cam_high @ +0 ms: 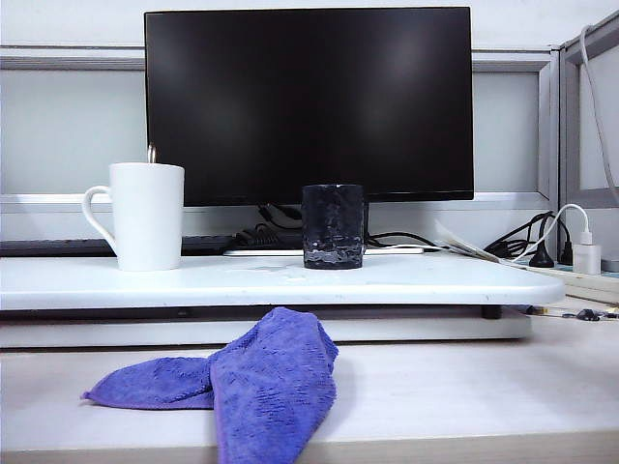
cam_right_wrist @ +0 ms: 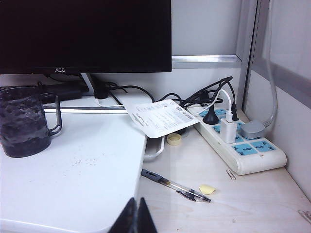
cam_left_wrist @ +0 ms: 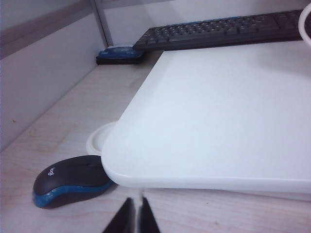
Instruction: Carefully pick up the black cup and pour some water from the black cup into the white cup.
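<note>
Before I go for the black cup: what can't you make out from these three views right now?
- Water level in the black cup: dark bumpy glass hides it, exterior and right wrist views.
- Inside the white cup: its wall hides it, exterior view; cut by the left wrist view's edge.
- Left gripper and right gripper: shut, low at the desk's front edge, tips only; absent from the exterior view.

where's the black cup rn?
Exterior view: black cup stands on the white board, near its middle, right of the white cup, before the monitor. Neither gripper touches it.
</note>
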### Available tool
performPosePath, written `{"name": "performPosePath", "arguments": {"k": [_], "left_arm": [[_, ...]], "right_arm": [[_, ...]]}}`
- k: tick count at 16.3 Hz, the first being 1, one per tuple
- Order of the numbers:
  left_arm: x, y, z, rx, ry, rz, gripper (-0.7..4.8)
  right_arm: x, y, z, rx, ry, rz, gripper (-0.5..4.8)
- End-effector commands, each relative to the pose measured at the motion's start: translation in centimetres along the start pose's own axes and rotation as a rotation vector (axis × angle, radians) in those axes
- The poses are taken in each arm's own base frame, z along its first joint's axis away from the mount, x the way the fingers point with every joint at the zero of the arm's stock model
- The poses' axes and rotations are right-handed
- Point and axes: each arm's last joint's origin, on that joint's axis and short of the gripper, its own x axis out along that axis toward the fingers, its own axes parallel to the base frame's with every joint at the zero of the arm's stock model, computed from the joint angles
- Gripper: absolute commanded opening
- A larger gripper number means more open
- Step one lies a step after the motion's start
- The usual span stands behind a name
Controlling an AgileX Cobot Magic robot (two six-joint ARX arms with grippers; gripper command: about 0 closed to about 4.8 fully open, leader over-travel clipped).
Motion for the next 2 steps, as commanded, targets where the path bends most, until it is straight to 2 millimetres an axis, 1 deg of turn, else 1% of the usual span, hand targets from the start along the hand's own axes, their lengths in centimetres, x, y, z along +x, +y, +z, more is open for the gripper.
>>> {"name": "performPosePath", "arguments": {"k": [1,2], "left_arm": [[0.01,-0.01,-0.11,0.003,0.010,-0.003,0.27],[0.01,-0.01,-0.11,0.003,0.010,-0.003,0.27]], "right_arm": [[0.02,0.00,-0.12,-0.003,-0.006,0.000,-0.05],[0.02,0.00,-0.12,-0.002,-0.006,0.000,-0.05]]}}
